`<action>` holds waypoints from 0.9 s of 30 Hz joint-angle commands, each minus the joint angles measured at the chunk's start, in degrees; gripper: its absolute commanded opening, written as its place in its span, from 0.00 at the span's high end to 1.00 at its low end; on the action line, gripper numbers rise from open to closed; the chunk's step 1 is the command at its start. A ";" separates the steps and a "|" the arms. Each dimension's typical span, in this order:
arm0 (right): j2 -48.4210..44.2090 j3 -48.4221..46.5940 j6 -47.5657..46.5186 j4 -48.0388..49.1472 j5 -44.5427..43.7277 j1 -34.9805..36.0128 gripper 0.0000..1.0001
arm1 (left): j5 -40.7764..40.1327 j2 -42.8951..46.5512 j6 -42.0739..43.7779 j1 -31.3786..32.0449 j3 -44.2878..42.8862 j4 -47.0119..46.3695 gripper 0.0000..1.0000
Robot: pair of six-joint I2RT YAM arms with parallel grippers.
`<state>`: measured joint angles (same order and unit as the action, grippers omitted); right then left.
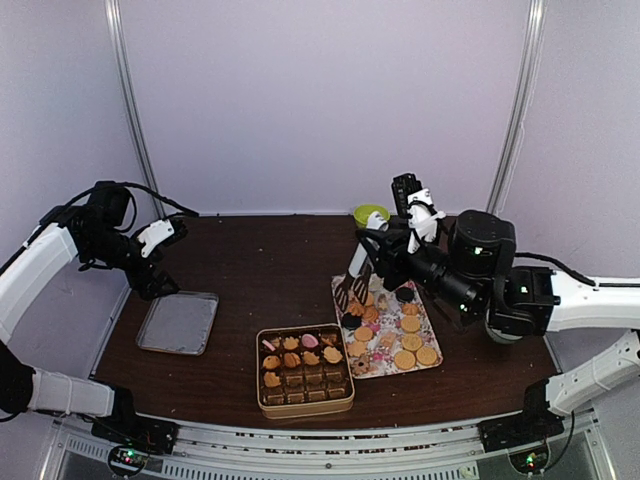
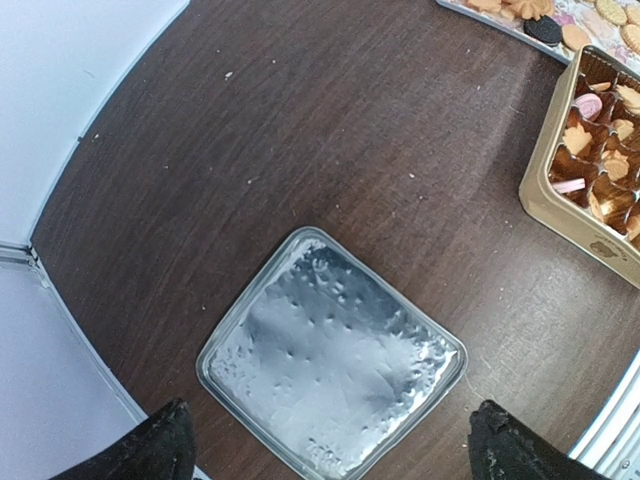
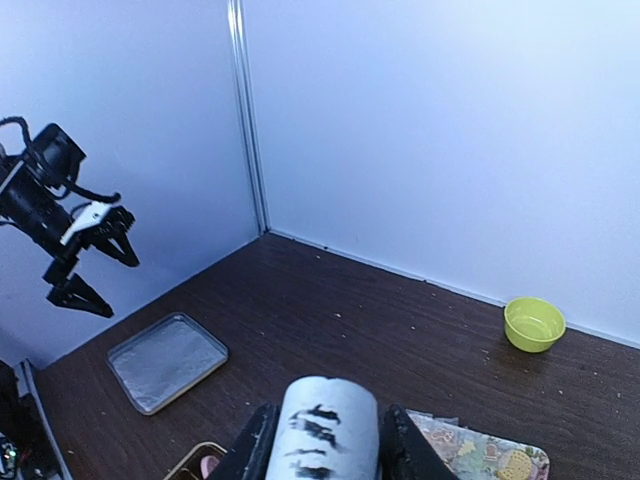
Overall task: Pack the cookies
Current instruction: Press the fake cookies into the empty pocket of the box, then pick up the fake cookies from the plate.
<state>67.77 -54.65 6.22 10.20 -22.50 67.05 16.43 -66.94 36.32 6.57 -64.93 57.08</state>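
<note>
The dark brown wooden table (image 1: pixel 260 270) carries everything. At centre right of the top view lies a floral-patterned rectangular tray (image 1: pixel 400 370), its long axis running from upper left to lower right. Just beside its lower-left corner sits a square gold tin (image 1: pixel 305 410) lined with brown paper cups. A flat silver metal lid (image 1: pixel 178 323) lies well apart at the left edge.

The cookies (image 1: pixel 410 325), small rounds that are mostly golden-tan with a few dark ones, are spread loose over the floral tray. Some already sit in the upper rows of the tin, and its lower cups look unfilled, so I judge the packing is partly done.

The loose cookies lie right under my right arm, and the tin is down and to the left of them in the top view. My right arm is by far the nearer one. The cookies are round, so they set no grasp direction.

My right gripper (image 3: pixel 330 440) hangs over the upper-left end of the tray. Its two fingers flank a white cylinder with black marks (image 3: pixel 328 410), touching it on both sides. I take this as a grip on a tool handle, though the wrist view does not show its far end.

My left gripper (image 2: pixel 335 450) hovers above the silver lid with its jaws spread wide, holding nothing and touching nothing.
</note>
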 commanded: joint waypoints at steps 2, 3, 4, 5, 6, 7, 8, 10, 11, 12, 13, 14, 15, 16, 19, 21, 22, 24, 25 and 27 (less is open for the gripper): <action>0.44 6.11 3.35 3.47 -3.42 -2.28 0.66 | -1.24 0.21 -1.24 -0.29 -1.10 -1.95 0.02; 0.69 6.93 3.70 3.97 -3.50 -2.49 0.66 | -1.30 0.35 -1.29 -0.31 -1.08 -1.97 0.02; 1.08 7.48 3.93 4.56 -3.71 -2.79 0.65 | -1.31 0.40 -1.33 -0.26 -1.12 -1.97 0.02; 1.59 7.72 4.13 5.03 -3.81 -2.92 0.65 | -1.31 0.48 -1.32 -0.31 -1.04 -1.97 0.02; 2.20 7.91 4.28 5.43 -3.86 -3.13 0.65 | -1.31 0.44 -1.33 -0.25 -1.00 -1.97 0.02; 2.72 8.00 4.47 5.96 -3.86 -3.32 0.65 | -1.31 0.41 -1.33 -0.24 -0.87 -1.97 0.02; 3.45 7.98 4.39 6.42 -3.95 -3.48 0.65 | -1.31 0.42 -1.33 -0.24 -0.80 -1.97 0.02; 4.80 7.84 4.20 7.26 -4.49 -3.70 0.65 | -1.33 0.48 -1.33 -0.29 -0.57 -1.97 0.02; 5.51 7.81 4.15 7.74 -4.60 -3.87 0.65 | -1.38 0.57 -1.33 -0.32 -0.62 -1.97 0.02; 6.17 7.87 4.15 8.27 -4.68 -4.00 0.65 | -1.39 0.65 -1.26 -0.30 -0.63 -1.97 0.02; 6.78 7.90 4.26 9.00 -4.71 -4.17 0.65 | -1.44 0.79 -1.20 -0.30 -0.58 -1.97 0.02; 7.62 8.07 4.39 9.80 -4.67 -4.47 0.65 | -1.48 0.84 -1.12 -0.29 -0.57 -1.97 0.02; 8.12 8.18 4.49 10.67 -4.59 -4.63 0.65 | -1.53 0.82 -1.12 -0.32 -0.55 -1.97 0.02; 8.69 8.28 4.58 11.58 -4.59 -4.77 0.65 | -1.57 0.92 -1.15 -0.25 -0.60 -1.97 0.02; 10.50 8.63 4.15 14.57 -5.32 -4.94 0.66 | -1.66 1.00 -0.99 -0.24 -0.42 -1.97 0.03; 11.82 8.44 3.85 15.27 -5.95 -4.98 0.66 | -1.73 1.06 -0.98 -0.25 -0.42 -1.97 0.02; 12.49 8.27 3.74 15.29 -6.24 -5.04 0.66 | -1.81 1.02 -0.98 -0.24 -0.46 -1.93 0.02; 13.24 8.09 3.60 15.01 -6.45 -4.98 0.67 | -1.84 1.08 -0.96 -0.32 -0.56 -1.95 0.02; 13.43 8.18 3.47 14.80 -6.73 -4.97 0.67 | -1.84 1.14 -0.98 -0.25 -0.55 -1.90 0.02; 13.40 8.82 3.65 14.22 -7.14 -4.96 0.67 | -1.84 1.27 -0.87 -0.26 -0.61 -1.93 0.02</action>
<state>81.06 -46.44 9.85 22.02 -27.18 62.30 14.96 -66.72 35.51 6.57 -64.93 57.01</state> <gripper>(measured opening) 0.331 0.977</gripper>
